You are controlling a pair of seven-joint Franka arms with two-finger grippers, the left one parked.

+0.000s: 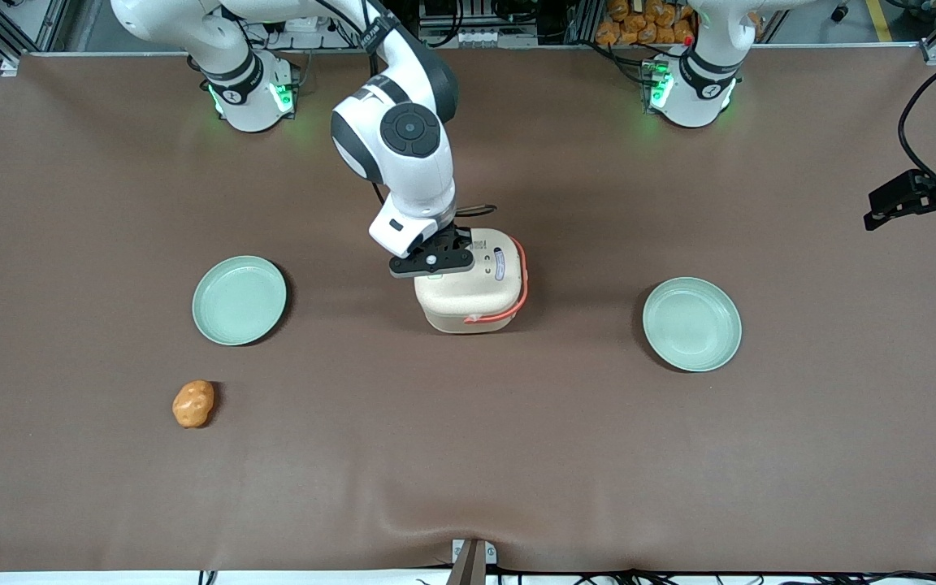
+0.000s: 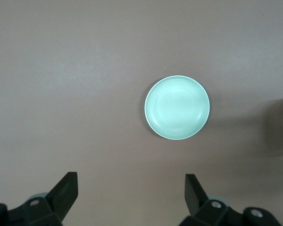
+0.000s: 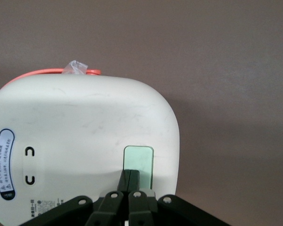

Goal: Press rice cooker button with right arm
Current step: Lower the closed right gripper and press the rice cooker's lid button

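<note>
Well, starting at the working arm's end of the table (image 1: 70,203): an orange lumpy toy (image 1: 192,404) closest to the front camera, and farther from it, well apart, a pale green plate (image 1: 239,300). Next, mid-table, the right arm (image 1: 395,146) bent down over the rice cooker (image 1: 476,296), cream-white with lid closed and coral handle (image 1: 517,284) curving round one side. Gripper (image 3: 129,181) low over the lid, fingers (image 3: 125,180) pressed together with tips touching the pale green button (image 3: 140,157) near its edge (contact plain in the wrist view). White oval label (image 3: 5,162) and two small dark marks on the same lid, well apart from the button. Then, toward the parked arm's end, a second green plate (image 1: 691,323), alone on the brown cloth.
</note>
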